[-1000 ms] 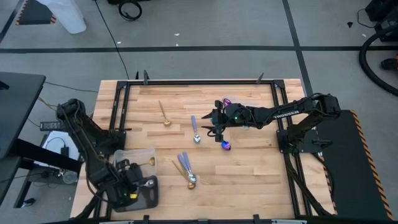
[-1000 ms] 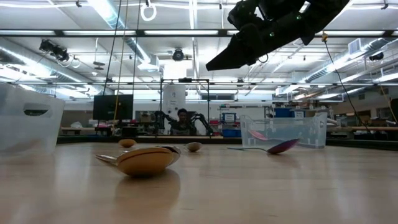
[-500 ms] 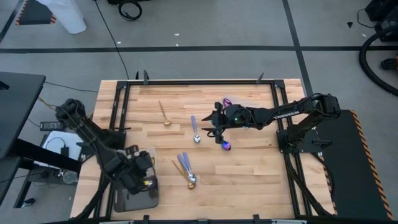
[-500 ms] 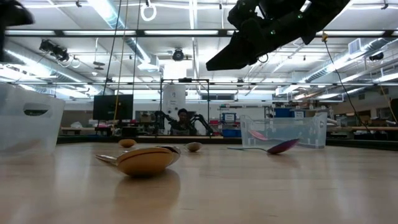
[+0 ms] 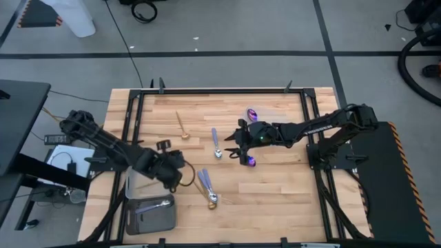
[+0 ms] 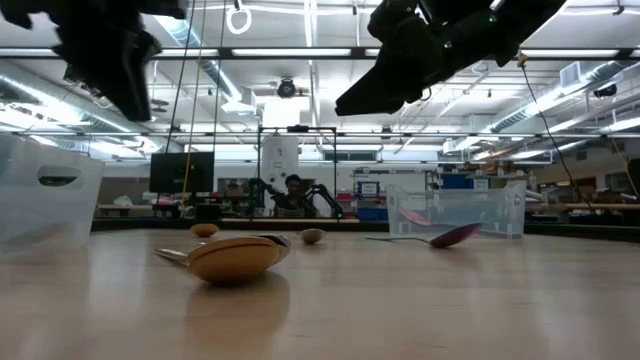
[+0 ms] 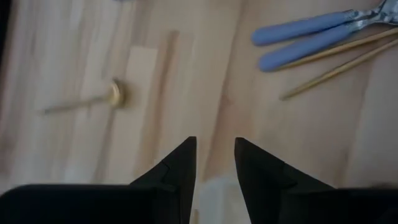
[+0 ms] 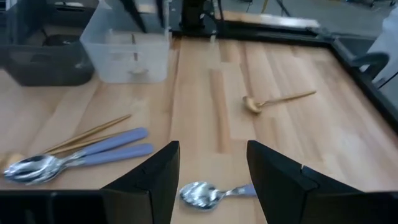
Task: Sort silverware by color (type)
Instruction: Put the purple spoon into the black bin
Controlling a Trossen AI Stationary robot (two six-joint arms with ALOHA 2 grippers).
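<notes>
A: Report both end effectors.

B: The left end effector (image 5: 180,176) is over the table (image 5: 275,186), near the front-left, next to the cluster (image 5: 207,187) of lavender-handled and gold pieces. Its fingers (image 7: 180,171) stand apart with a narrow gap and nothing between them. The right end effector (image 5: 238,142) hangs at mid-table, fingers (image 8: 158,171) wide and empty, with a silver spoon (image 8: 208,194) on the wood just beyond them.

A: Where is the silverware?

B: One gold spoon (image 5: 183,127) lies alone toward the back. One lavender-handled spoon (image 5: 216,145) is just beside the right end effector. A purple piece (image 5: 251,161) lies close on its other side, and another (image 5: 251,113) lies farther back. A silver spoon (image 5: 160,204) already rests in the grey tray (image 5: 138,220) at the front-left corner. The clear bin (image 8: 130,46) holds something I cannot identify.

A: Failure modes from here?

B: In my judgement there are three.
1. The cluster pieces overlap. A narrow closure there could catch two colours at once, or flick a neighbour away.
2. The spoons lie flat and slim (little to pinch). A descent that stops too high would close on air, and one too low would scrape the wood and push the piece.
3. Both arms work near the centre, so a reach by either toward the cluster risks crowding the other.
</notes>
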